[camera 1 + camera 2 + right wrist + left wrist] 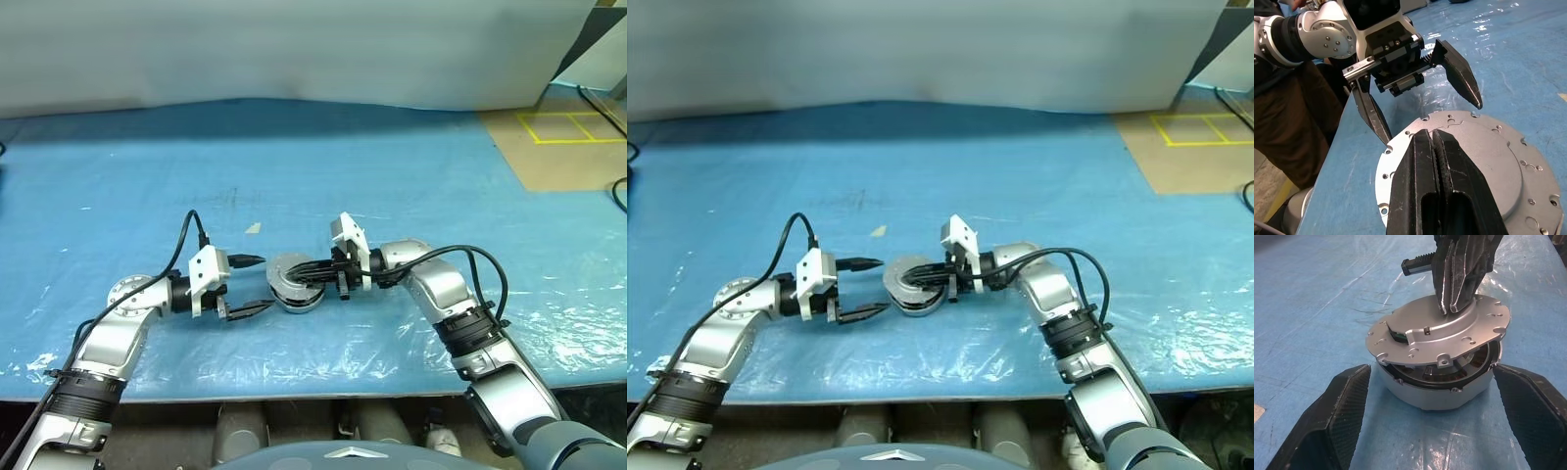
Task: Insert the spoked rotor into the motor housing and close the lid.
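The right gripper [1454, 303], fingers pressed together, pushes the lid [1449, 335] down over the motor housing [1437, 391] on the blue mat while the left gripper [245, 286] waits spread beside it, so closing calls for a square final press

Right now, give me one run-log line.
lid: tilted over motor housing, not seated | right gripper: shut, pressing on lid | left gripper: open, beside housing

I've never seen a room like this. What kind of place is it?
Probably a robot test workshop: a blue plastic-covered table, a round grey metal motor housing being assembled, and yellow tape squares marked on the brown patch of the table top.
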